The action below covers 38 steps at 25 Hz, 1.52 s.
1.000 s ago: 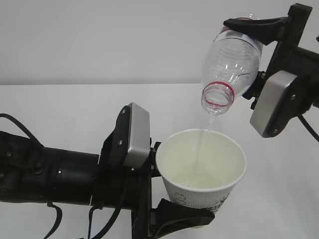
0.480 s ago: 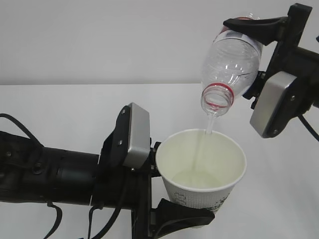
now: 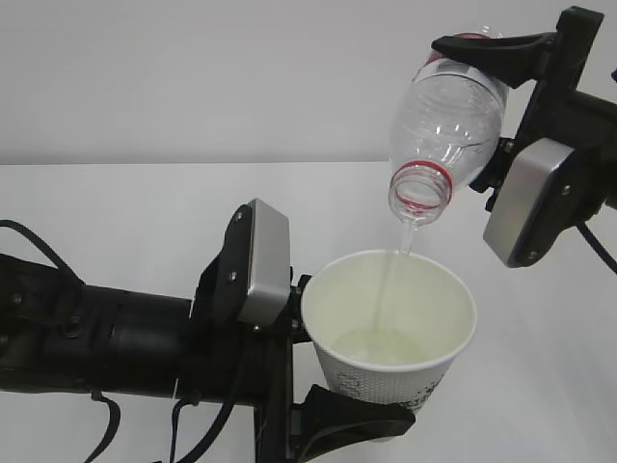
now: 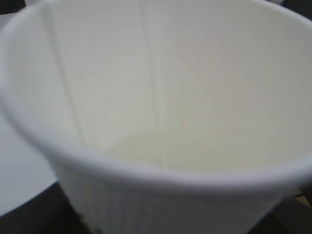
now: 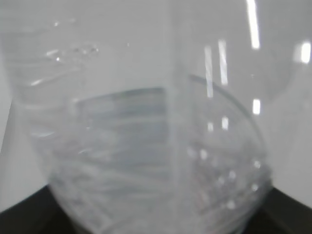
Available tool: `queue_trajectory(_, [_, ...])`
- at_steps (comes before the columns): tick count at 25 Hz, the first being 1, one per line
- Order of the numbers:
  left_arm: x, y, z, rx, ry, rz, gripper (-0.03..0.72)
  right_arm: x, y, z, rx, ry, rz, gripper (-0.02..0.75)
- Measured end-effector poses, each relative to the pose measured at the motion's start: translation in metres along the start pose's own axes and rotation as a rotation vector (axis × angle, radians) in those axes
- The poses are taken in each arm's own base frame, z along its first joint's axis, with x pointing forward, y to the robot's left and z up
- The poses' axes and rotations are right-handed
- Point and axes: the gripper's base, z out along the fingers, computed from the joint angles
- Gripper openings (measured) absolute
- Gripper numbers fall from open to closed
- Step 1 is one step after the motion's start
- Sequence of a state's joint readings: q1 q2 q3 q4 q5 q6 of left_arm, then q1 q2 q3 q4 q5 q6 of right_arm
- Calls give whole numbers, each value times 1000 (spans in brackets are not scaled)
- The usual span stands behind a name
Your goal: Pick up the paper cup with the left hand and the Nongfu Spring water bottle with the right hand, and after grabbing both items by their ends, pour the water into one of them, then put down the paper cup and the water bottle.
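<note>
The white surface [image 3: 125, 193] extends behind both arms, with a pale wall above it.

Labels and writing: no legible brand text is visible. The small white tapered paper cup [image 3: 390, 333] carries dark printed marks low on its side in the exterior view; they cannot be read. The clear ribbed plastic water bottle [image 3: 445, 121] shows its red neck ring and a red-and-white label near its base end.

Left tool [image 3: 333, 410]: this black two-finger tool, mounted behind a grey rectangular wrist block, stands fairly wide and is closed on the lower part of the paper cup. One black finger [image 3: 352, 417] crosses the front of the cup base. The cup is held upright, raised, at lower centre of the exterior view.

Right tool [image 3: 501, 96]: this black tool with a grey rounded wrist block also stands fairly wide and grips the bottle at its base end. The bottle is tilted mouth-down, its open neck above and apart from the cup rim. A thin stream of clear water [image 3: 393, 275] falls from the neck into the cup, where a pale pool lies.

View differences: the left wrist view fills with the cup's [image 4: 156, 97] interior, showing the pool [image 4: 156, 151] at the bottom. The right wrist view shows only the blurred ribbed bottle [image 5: 146, 146] wall close up. Only the exterior view shows both tools.
</note>
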State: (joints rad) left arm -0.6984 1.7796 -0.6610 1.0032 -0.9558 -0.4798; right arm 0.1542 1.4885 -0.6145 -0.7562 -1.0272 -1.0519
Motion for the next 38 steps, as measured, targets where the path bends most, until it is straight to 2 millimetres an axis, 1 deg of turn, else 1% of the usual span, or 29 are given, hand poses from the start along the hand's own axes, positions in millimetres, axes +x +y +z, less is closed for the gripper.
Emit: queue_trajectory(38, [0,0,0,0,0,0,537,-1,-2,0,25,-14,0,525])
